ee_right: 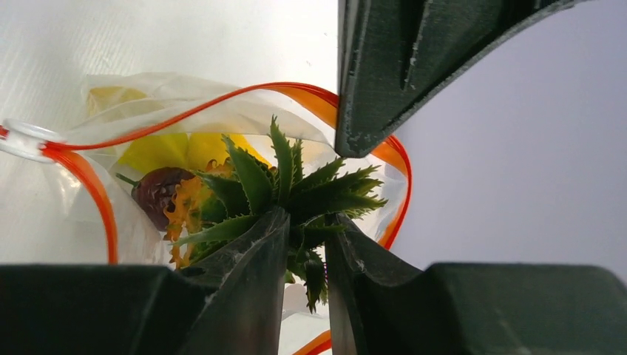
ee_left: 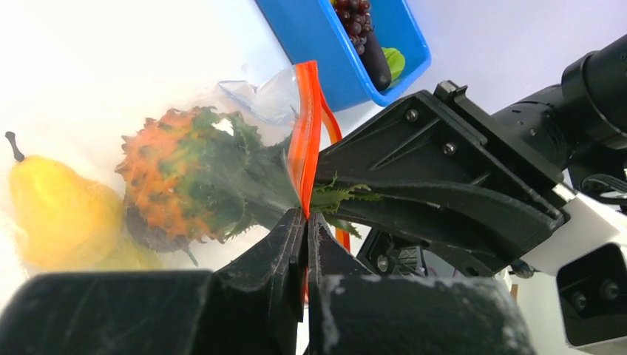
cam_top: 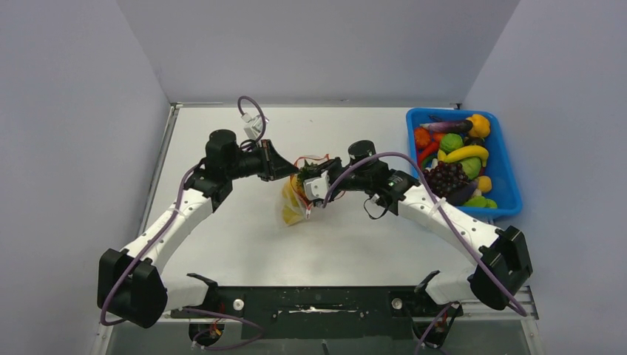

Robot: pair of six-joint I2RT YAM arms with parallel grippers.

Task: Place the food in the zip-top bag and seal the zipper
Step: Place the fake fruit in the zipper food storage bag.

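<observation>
Inside crinkly clear bag (ee_left: 260, 95), spiky orange pineapple (ee_left: 171, 176)

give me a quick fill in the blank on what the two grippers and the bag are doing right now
The left gripper is shut on the zip-top bag at its red ____.
The right gripper holds the pineapple by its green ____.
A yellow ____ lies inside the bag.
More food sits in a ____ bin to the right.
Missing words: zipper; crown; pear; blue.
</observation>
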